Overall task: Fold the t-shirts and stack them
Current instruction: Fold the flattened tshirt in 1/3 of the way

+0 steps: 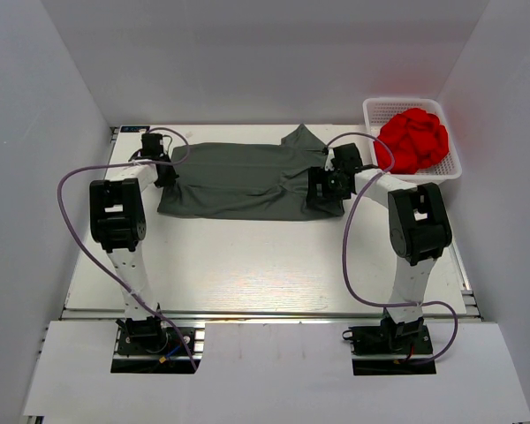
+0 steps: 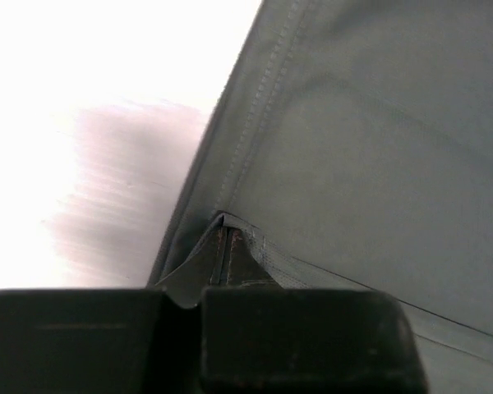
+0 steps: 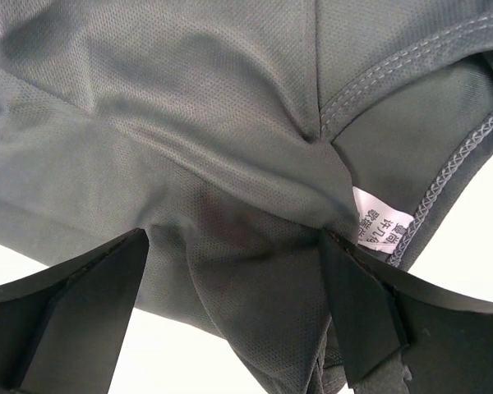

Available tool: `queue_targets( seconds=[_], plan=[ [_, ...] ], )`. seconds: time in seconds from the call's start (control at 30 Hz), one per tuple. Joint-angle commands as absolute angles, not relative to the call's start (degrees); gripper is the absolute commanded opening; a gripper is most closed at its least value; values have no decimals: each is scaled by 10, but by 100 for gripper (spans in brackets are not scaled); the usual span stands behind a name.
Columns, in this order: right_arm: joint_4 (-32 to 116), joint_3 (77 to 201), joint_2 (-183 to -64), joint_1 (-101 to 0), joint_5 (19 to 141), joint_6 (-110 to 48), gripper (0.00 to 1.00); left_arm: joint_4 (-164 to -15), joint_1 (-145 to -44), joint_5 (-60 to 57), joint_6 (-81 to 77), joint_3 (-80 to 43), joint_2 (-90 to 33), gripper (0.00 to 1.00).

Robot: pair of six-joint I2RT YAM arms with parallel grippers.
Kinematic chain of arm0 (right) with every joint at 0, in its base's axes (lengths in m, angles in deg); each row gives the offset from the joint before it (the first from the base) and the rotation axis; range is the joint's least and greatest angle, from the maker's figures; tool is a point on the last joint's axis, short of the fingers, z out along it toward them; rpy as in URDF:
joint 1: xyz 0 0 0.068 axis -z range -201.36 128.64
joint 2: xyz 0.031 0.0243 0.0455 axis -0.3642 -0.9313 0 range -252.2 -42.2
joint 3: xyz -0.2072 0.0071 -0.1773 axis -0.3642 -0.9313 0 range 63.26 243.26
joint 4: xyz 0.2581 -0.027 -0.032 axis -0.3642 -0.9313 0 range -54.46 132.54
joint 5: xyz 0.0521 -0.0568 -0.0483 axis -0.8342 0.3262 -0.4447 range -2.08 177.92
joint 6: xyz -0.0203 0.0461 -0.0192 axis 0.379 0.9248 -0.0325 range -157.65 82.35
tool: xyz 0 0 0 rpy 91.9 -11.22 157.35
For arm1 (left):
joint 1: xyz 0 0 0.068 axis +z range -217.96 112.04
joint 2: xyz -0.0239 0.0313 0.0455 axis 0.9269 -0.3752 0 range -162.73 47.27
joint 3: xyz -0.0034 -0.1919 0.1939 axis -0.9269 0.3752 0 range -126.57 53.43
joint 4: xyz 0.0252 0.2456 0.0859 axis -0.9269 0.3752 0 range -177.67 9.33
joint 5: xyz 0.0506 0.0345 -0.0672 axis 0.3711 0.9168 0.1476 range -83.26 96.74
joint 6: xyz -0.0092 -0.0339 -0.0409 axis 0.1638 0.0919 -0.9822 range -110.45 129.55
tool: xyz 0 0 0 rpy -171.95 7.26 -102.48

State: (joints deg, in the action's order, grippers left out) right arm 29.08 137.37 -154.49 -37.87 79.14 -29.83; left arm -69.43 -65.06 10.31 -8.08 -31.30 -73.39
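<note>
You have the t-shirt (image 1: pixel 247 181) lying spread across the far half of the table (image 1: pixel 265 274), its long side running left to right between the two arms, with one flap of cloth poking toward the far edge near its right end. Your left gripper (image 1: pixel 162 168) sits at the shirt's left edge. In the left wrist view its jaws are pressed together on a small raised fold of the stitched edge, and the rest of the cloth (image 2: pixel 370 148) slopes away over the bright tabletop (image 2: pixel 107 74). Your right gripper (image 1: pixel 325 188) is down on the shirt's right end. In the right wrist view its fingers (image 3: pixel 357 312) stand wide apart, with bunched grey mesh between them but nothing pinched, and a small white label (image 3: pixel 380 224) shows just beside the right finger, near an overlocked seam. At the far right corner of the table you have a white basket (image 1: pixel 371 113) holding a heap of red cloth (image 1: pixel 412 140), well apart from the shirt.
</note>
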Motion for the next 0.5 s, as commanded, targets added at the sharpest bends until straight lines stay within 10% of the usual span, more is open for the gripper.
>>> queue_targets(
  seconds=[0.0,0.47],
  plan=[
    [294,1361,-1566,-369,783,-283,90,-668,-648,169,-87,-342,-718,0],
    [292,1352,-1544,-352,741,-299,90,-620,-627,161,-117,-383,-723,7]
  ],
)
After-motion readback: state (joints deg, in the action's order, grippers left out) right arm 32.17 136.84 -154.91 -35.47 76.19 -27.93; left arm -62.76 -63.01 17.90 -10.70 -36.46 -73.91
